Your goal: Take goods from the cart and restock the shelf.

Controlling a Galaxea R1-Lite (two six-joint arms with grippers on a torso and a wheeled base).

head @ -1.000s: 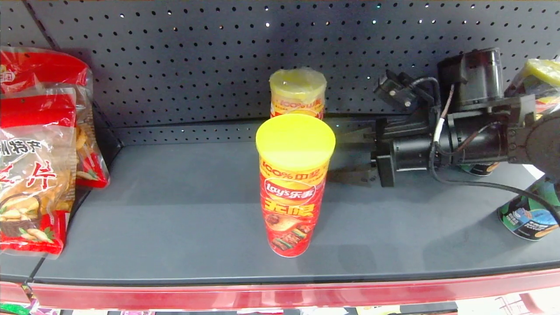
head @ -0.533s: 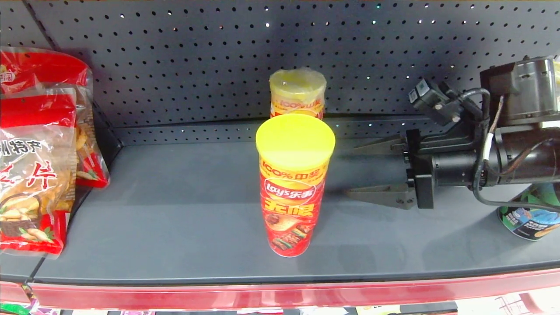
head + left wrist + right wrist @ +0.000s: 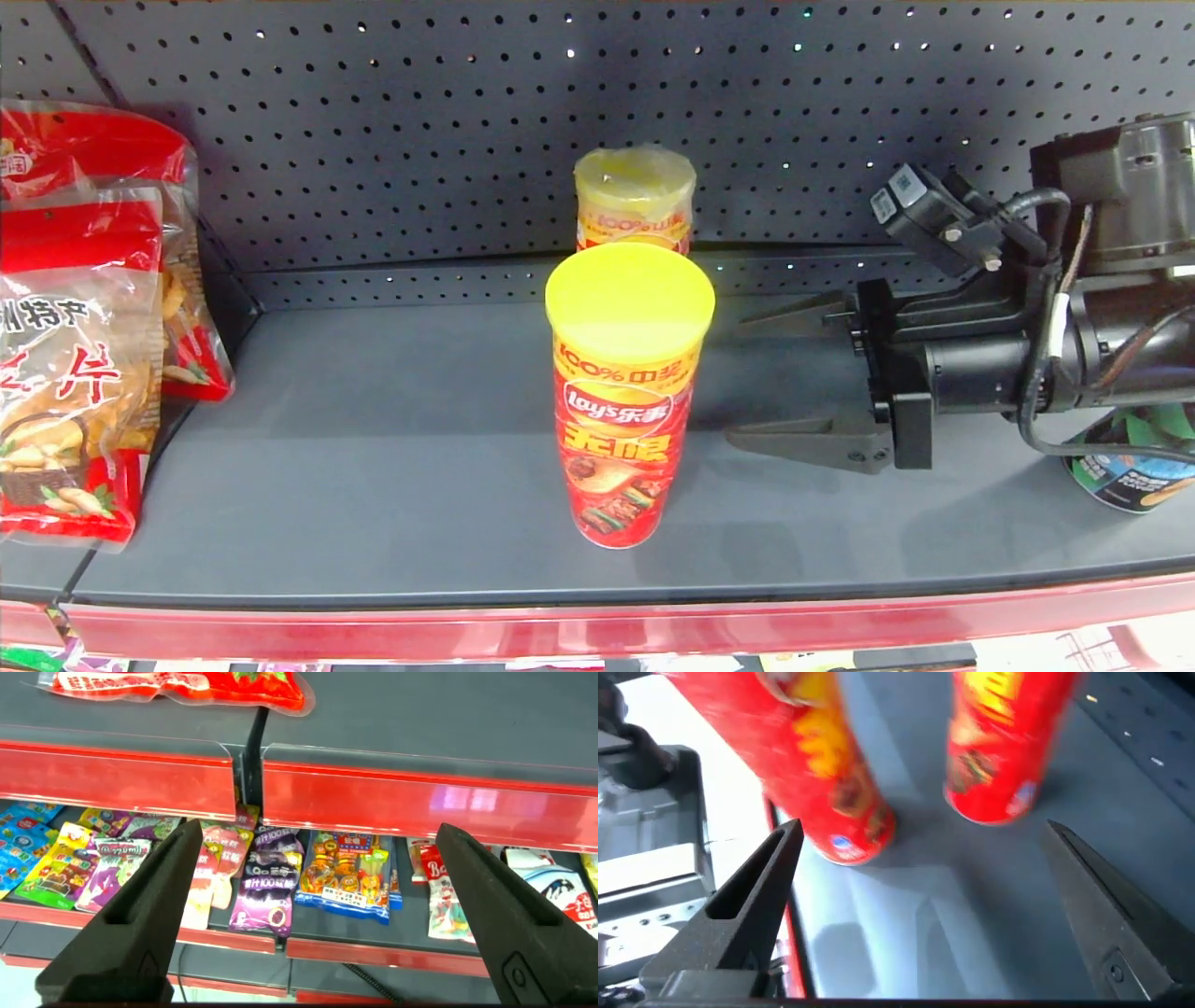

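My right jaws have backed away toward 3 o'clock over the last second and now stand wide open, holding nothing, fingertips apart from the front chip can (image 3: 625, 401). That can stands upright in the middle of the shelf (image 3: 373, 448) and has not shifted as I withdrew, but I judge this placement not yet finished. A second chip can (image 3: 635, 198) sits at its 12 o'clock against the pegboard. Snack bags (image 3: 65, 373) lie at 9 o'clock, and a green can (image 3: 1125, 467) is at 4 o'clock under my arm. My left jaws are open and empty, facing the candy packets (image 3: 271, 873) on a lower shelf. Next my open right jaws go back toward the front chip can.
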